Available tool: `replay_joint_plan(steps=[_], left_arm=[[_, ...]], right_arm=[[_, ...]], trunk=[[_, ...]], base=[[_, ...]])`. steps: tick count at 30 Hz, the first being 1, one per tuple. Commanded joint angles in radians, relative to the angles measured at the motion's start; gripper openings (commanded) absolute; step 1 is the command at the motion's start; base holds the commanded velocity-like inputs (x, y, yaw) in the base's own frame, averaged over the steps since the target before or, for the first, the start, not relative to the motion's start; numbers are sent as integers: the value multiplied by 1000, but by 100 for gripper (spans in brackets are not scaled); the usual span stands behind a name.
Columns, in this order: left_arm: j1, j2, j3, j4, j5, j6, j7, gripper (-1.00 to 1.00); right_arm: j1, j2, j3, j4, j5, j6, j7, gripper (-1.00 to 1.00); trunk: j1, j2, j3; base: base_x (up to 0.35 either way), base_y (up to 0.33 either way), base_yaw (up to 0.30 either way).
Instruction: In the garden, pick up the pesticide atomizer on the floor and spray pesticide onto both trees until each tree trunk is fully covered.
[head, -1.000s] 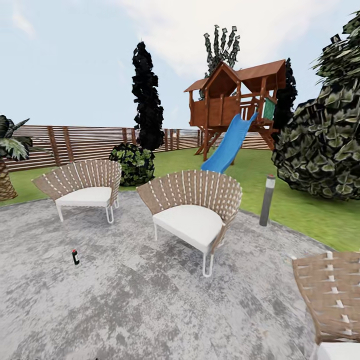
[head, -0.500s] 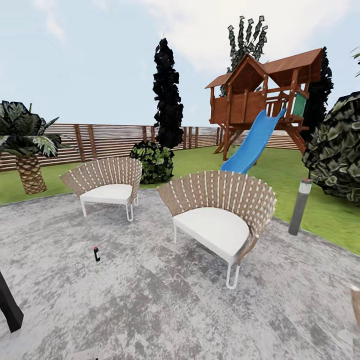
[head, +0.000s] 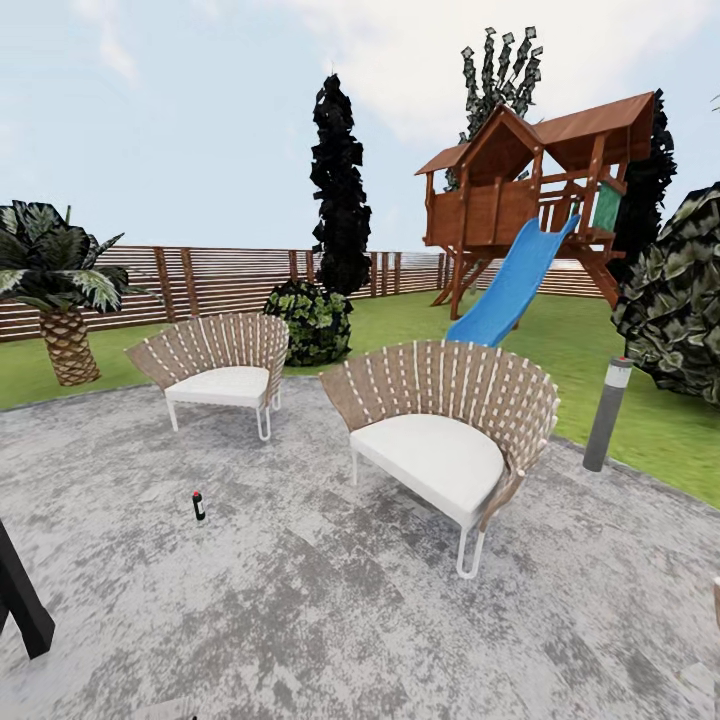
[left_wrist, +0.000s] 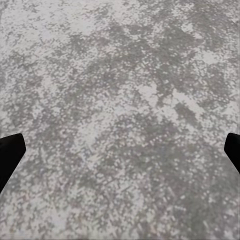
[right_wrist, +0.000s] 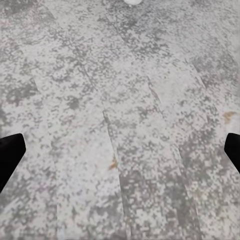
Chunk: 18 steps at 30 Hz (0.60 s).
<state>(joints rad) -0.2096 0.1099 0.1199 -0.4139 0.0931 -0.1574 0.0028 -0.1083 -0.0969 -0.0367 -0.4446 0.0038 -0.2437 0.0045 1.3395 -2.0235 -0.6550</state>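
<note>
The pesticide atomizer (head: 198, 506) is a small dark bottle with a red top. It stands upright on the grey paving (head: 300, 620), left of centre in the head view and in front of the two wicker chairs. The lawn (head: 560, 350) and slatted fence (head: 220, 280) of the garden lie behind. The palm's trunk is in view at the left. My left gripper (left_wrist: 120, 155) is open over bare paving, with its black fingertips (left_wrist: 9, 155) at the picture's edges. My right gripper (right_wrist: 120, 155) is also open over paving, and nothing is between its fingers.
Two wicker chairs (head: 225, 365) (head: 445, 420) stand beyond the bottle. A grey lamp post (head: 608, 415) marks the paving's right edge. A palm (head: 60, 300), a bush (head: 312, 320), a dark column tree (head: 340, 190) and a playhouse with a blue slide (head: 520, 270) stand farther back. A black slanted bar (head: 20, 600) crosses the lower left.
The whole head view has swung left, so chairs, bottle and playhouse sit further right in the picture. The palm came more fully into view and the black bar came into view. Nothing itself moved.
</note>
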Motion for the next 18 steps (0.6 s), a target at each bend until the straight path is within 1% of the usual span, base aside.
replay_joint_plan(steps=[1,9,13,18], left_arm=[[-1,0,-2,1,10,-3,0,100],[-1,-4,-2,0,10,-2,0,100],[-1,-6,-5,0,10,-3,-1,100],[-1,-6,-5,0,10,-4,-1,100]], right_arm=[[-1,0,-2,0,0,-3,0,100],[-1,0,-4,-6,-4,-3,-1,100],[-1,2,-3,-5,-4,-3,-5,100],[-1,2,-3,-5,-4,-3,-4,100]], trunk=[[0,0,-1],[0,0,-4],[0,0,-10],[0,0,-18]], base=[[0,0,0],[0,0,2],[4,0,100],[71,0,123]])
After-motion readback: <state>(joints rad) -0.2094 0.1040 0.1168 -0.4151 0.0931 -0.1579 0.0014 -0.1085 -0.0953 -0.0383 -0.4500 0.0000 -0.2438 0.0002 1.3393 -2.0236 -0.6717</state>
